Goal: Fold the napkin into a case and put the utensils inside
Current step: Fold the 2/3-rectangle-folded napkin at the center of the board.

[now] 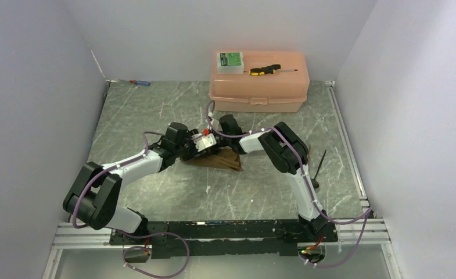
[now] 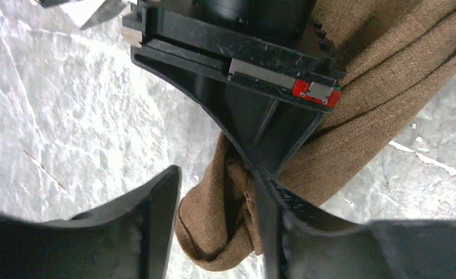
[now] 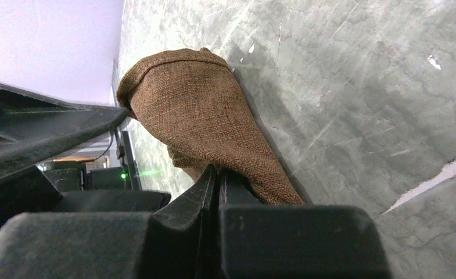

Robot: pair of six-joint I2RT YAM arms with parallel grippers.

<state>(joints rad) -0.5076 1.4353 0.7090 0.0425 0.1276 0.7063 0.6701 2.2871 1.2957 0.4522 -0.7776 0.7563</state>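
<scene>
Left pincer (image 2: 214, 195): spread. The bunched end of the napkin (image 2: 376, 99) sits between your fingers, against the right-hand one and clear of the left-hand one.
Right pincer (image 3: 216, 174): pressed together, pinching a fold of the napkin right at its tips.
Napkin: a creased brown bundle on the table, directly under and between your two pincers, not yet a flat case.
Long axis: from your left pincer it runs off to the right and slightly back, passing under the right pincer, which faces you tip to tip.
Nearer arm: both are on the cloth, but only the right one has a grip.
Utensils (image 1: 319, 163): a thin dark piece lies well behind the right pincer, out by that arm's elbow. It is too small to make out clearly.
Next move, as I judge it: you need a fresh hold with the left pincer along that axis, so the fold can be laid flat.
Risk: if you pull across the axis, the bundle may drag against the right pincer's hold.
</scene>
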